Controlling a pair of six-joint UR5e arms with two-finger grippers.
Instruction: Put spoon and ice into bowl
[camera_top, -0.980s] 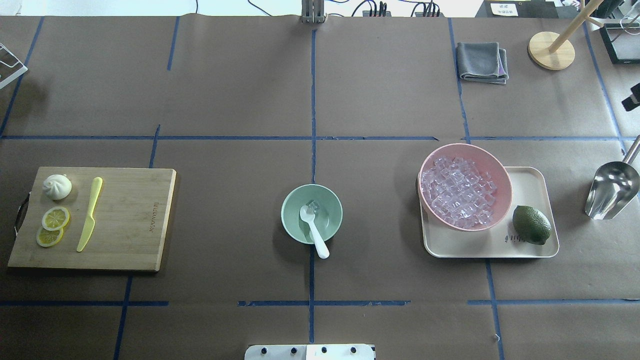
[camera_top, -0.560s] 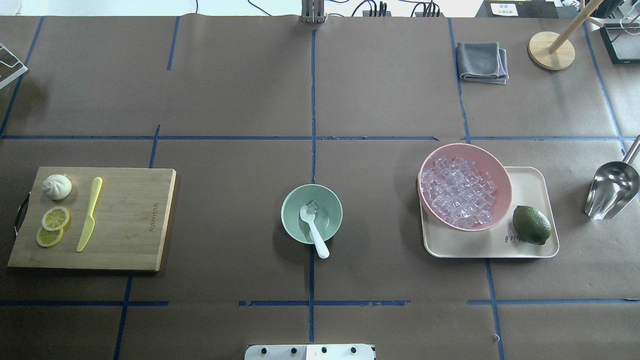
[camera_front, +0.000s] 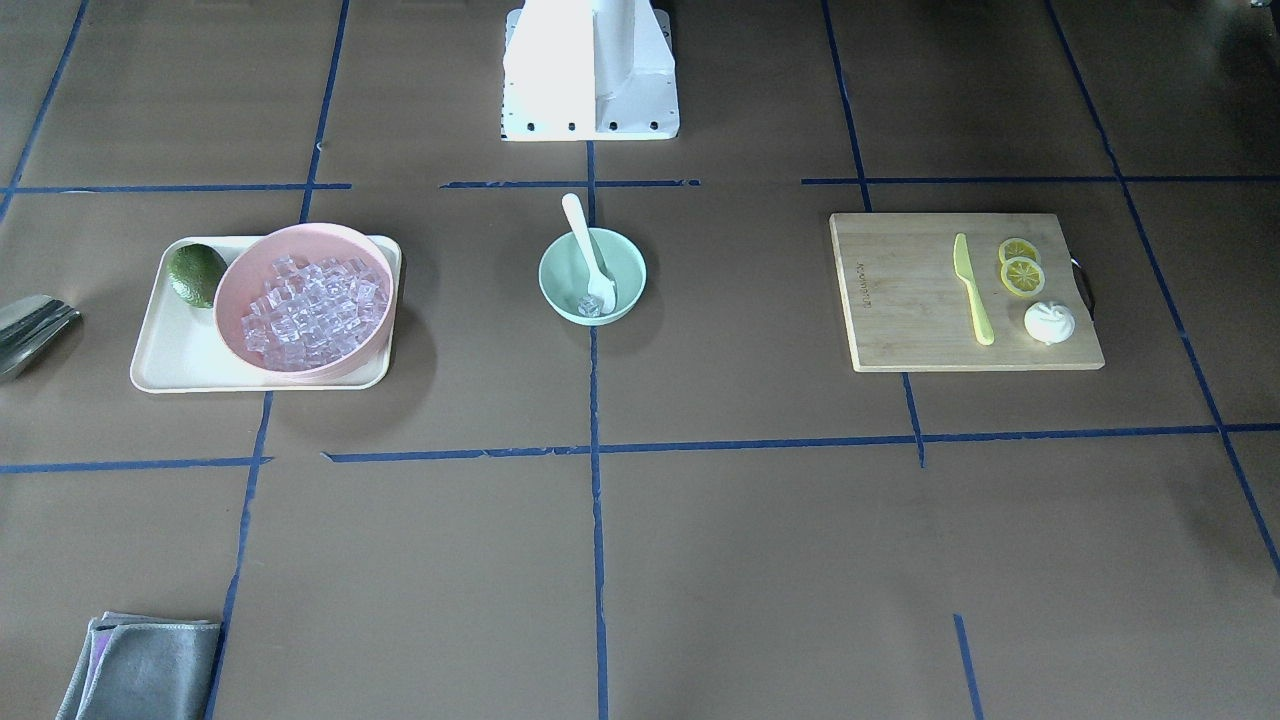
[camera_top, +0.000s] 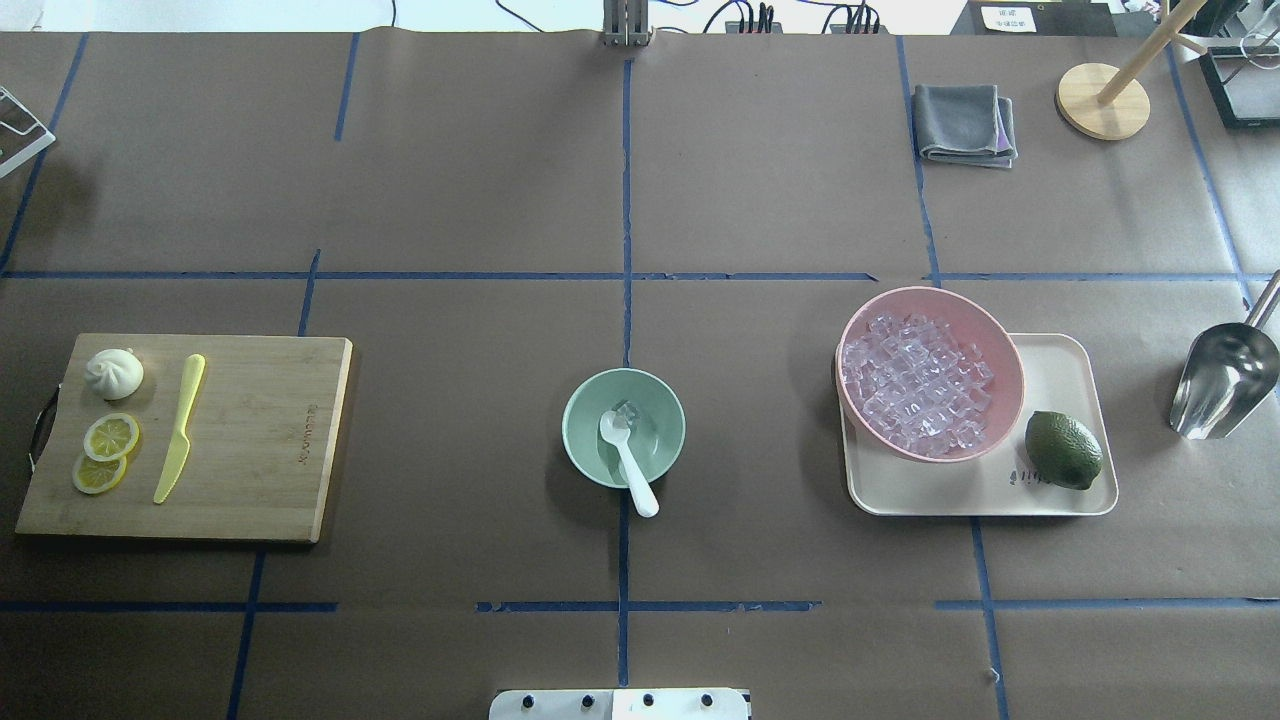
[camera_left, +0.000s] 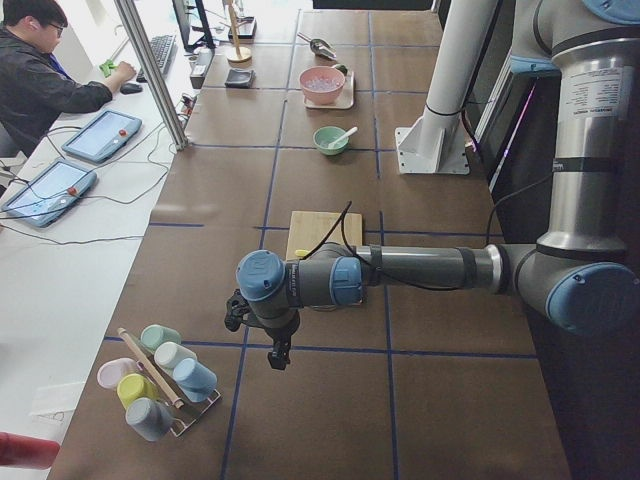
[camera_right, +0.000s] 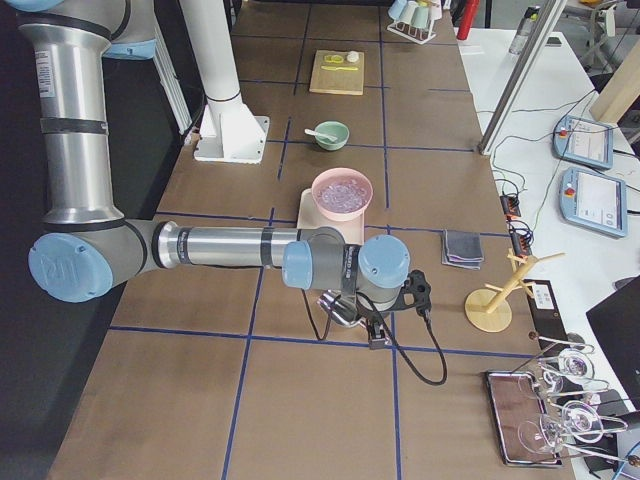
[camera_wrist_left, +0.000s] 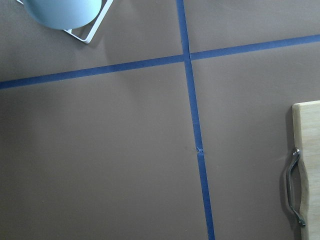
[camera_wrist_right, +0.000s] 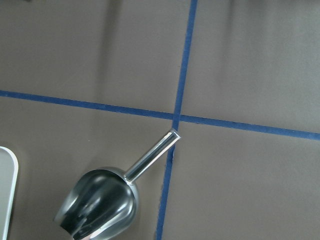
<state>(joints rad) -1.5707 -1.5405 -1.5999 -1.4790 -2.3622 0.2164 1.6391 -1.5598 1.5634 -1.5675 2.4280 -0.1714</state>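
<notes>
- We found the bowl at the middle of the table, on a blue tape line; the spoon lay in it, scoop down on the bottom, handle leaning on the rim nearest the robot and jutting out past it.
- An ice cube sat on the bowl's bottom, just beside the scoop on its far side; we could not tell whether there was more than one.
- A heap of ice filled the pink bowl; that bowl stood on a tray on the robot's right, well apart from the green one; a green fruit lay on the tray beside it.
- A metal scoop lay on the table beyond the tray, apart from it.
- The left gripper hung over the table past the cutting board, near a rack of cups; it held nothing, but we saw it only from the side and could not tell how its jaws stood.
- The right gripper hung above the scoop; again we could not tell how its jaws stood.
- The board carried a knife, a bun and lemon slices.
</notes>
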